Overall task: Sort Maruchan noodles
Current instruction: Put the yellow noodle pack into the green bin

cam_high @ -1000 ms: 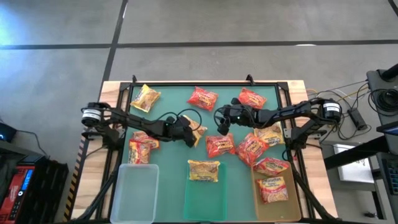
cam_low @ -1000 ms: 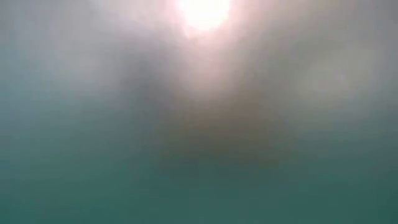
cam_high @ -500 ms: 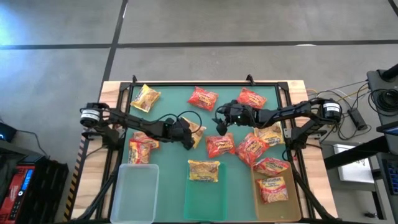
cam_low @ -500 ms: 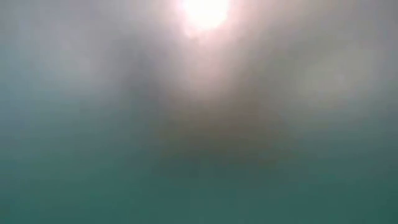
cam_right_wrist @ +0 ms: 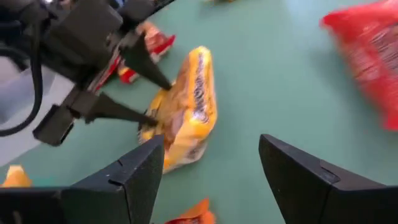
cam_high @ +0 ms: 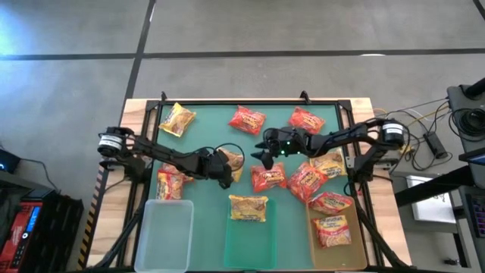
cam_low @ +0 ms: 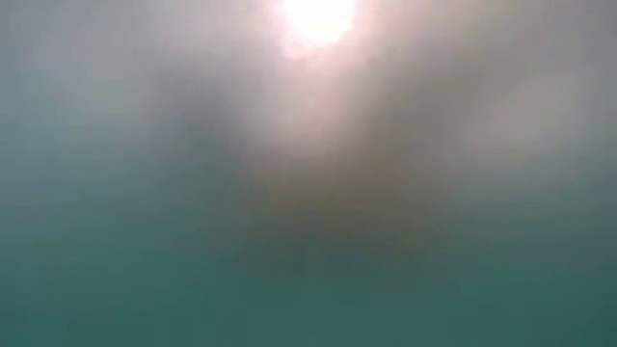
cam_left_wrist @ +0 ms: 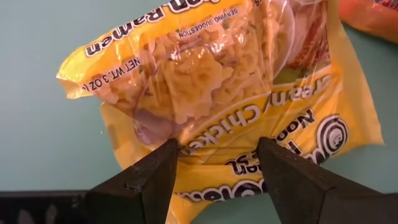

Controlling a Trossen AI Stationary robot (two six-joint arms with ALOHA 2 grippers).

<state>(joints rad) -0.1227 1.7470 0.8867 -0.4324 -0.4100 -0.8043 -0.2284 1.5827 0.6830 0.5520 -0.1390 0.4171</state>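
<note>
The low view gives nothing but a teal-and-grey haze with a bright glare at the top, so no object can be made out there; nearest on the table, three shallow trays sit in a row, the clear tray (cam_high: 163, 231) on the left, the green tray (cam_high: 250, 239) in the middle with a yellow packet (cam_high: 248, 207) lying across its far edge, and the brown tray (cam_high: 333, 235) on the right holding a red-orange packet (cam_high: 331, 230) with another packet (cam_high: 330, 202) over its far rim; further in, the left gripper (cam_high: 225, 168) is at the table's middle, its fingers (cam_left_wrist: 146, 180) half open astride one edge of the yellow chicken packet (cam_left_wrist: 224, 87), whose long axis runs away from the gripper, lettering upside down in the left wrist view and its corners cut off by that frame; from above the arm hides most of it; just right of it the right gripper (cam_high: 267, 155) hangs with fingers (cam_right_wrist: 130, 180) spread wide and nothing between them, beside red packets (cam_high: 268, 177) that partly overlap; a red packet (cam_right_wrist: 367, 62) is blurred at the wrist frame's edge; farthest, a yellow packet (cam_high: 177, 119) lies at the far left, tilted, with two red ones (cam_high: 247, 119) to its right.
</note>
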